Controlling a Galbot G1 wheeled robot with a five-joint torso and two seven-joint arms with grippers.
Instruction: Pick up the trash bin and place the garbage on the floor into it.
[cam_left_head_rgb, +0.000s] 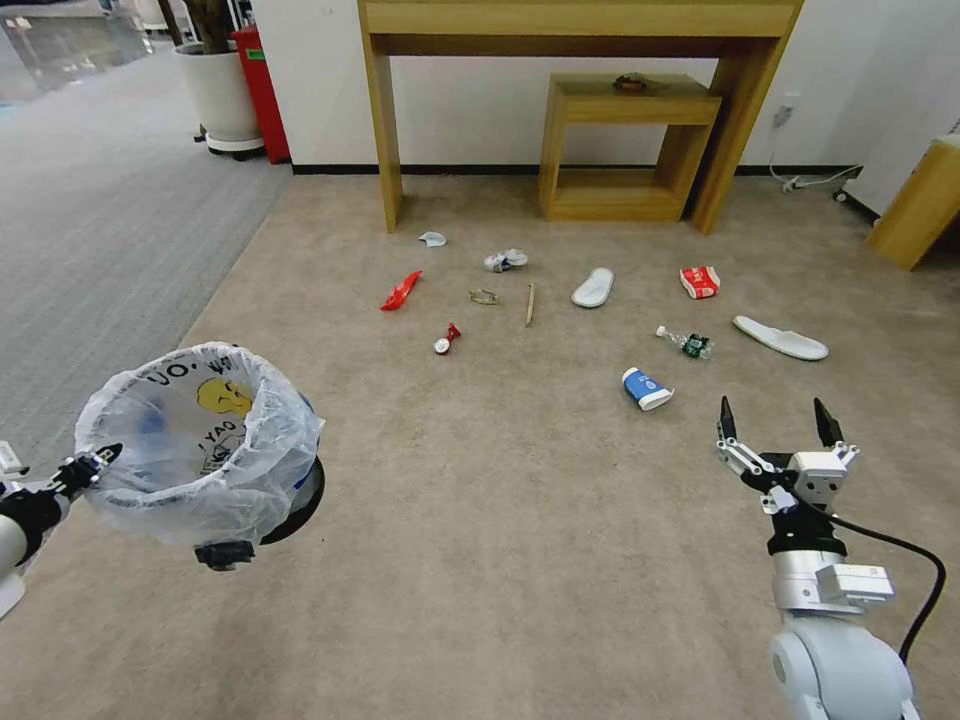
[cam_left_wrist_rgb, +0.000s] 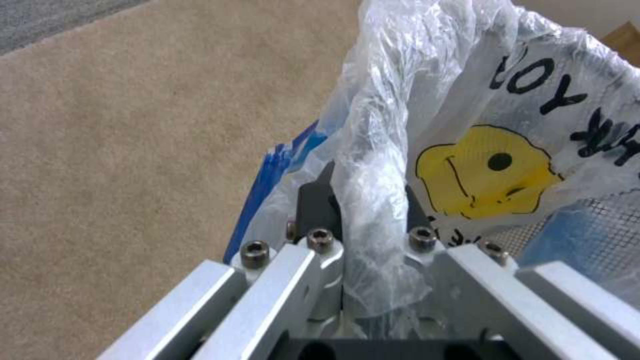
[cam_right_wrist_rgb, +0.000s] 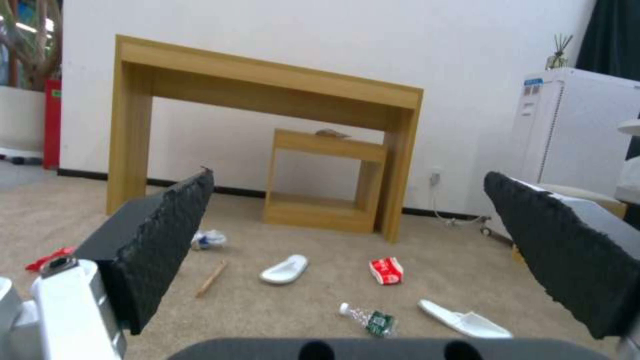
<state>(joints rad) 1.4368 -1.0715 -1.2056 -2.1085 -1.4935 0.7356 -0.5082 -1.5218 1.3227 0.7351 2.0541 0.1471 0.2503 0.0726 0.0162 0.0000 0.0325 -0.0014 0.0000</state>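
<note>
The trash bin (cam_left_head_rgb: 200, 450) is pinched by its bag-lined rim in the left gripper (cam_left_head_rgb: 95, 462); slippage is risked. The right gripper (cam_left_head_rgb: 776, 420) is spread wide near the blue-white cup (cam_left_head_rgb: 646, 388).

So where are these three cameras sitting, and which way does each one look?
Head view: from the robot's head, down at the beige carpet floor; both arms show.
Left wrist view: on the left gripper, its fingers shut on the bag-lined small trash bin.
Right wrist view: on the open right gripper, facing the room.
Shared: head and right wrist views both show the clear green-labelled bottle.
</note>
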